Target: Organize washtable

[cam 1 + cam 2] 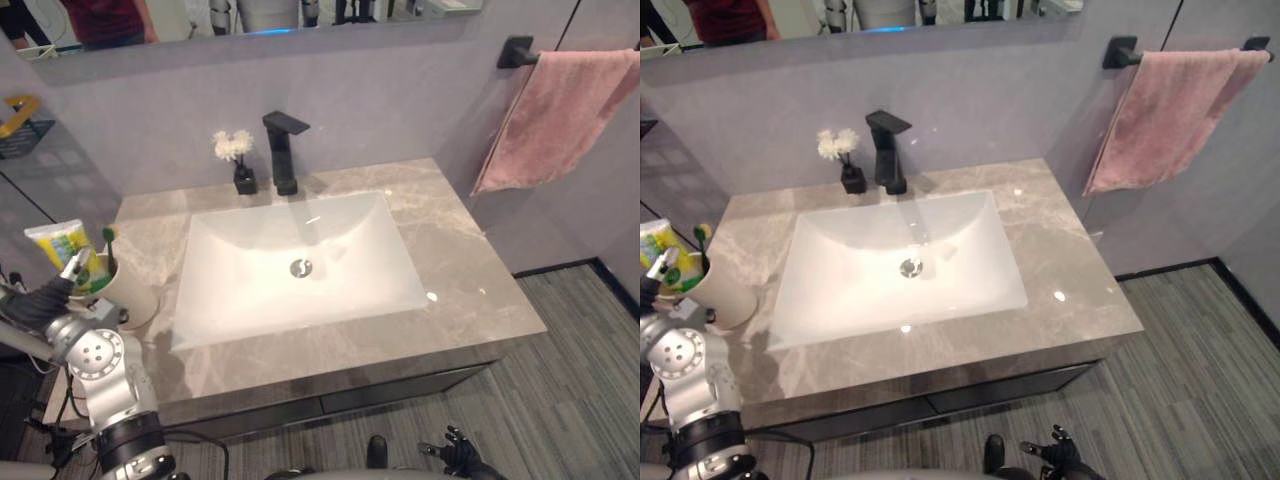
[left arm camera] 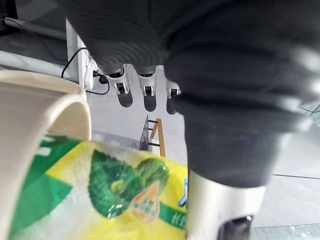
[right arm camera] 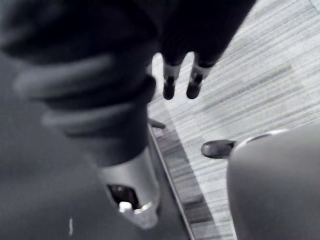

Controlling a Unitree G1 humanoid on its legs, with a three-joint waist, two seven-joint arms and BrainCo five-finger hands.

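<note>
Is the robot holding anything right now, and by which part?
Cannot be told: the left hand is right against the toothpaste tube in the cup. The right hand holds nothing.

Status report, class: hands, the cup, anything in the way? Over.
Left hand beside cup at left edge of counter, open or gripping cannot be told. Right hand open, hanging low. Toothpaste tube and toothbrush in cup. Nothing obstructing.

Cup [image 1: 130,292] with toothpaste [image 1: 62,245] and toothbrush [image 1: 110,248] left of the sink [image 1: 340,270], faucet [image 1: 283,150] and vase [image 1: 244,179] behind, towel [image 1: 565,115] right.
</note>
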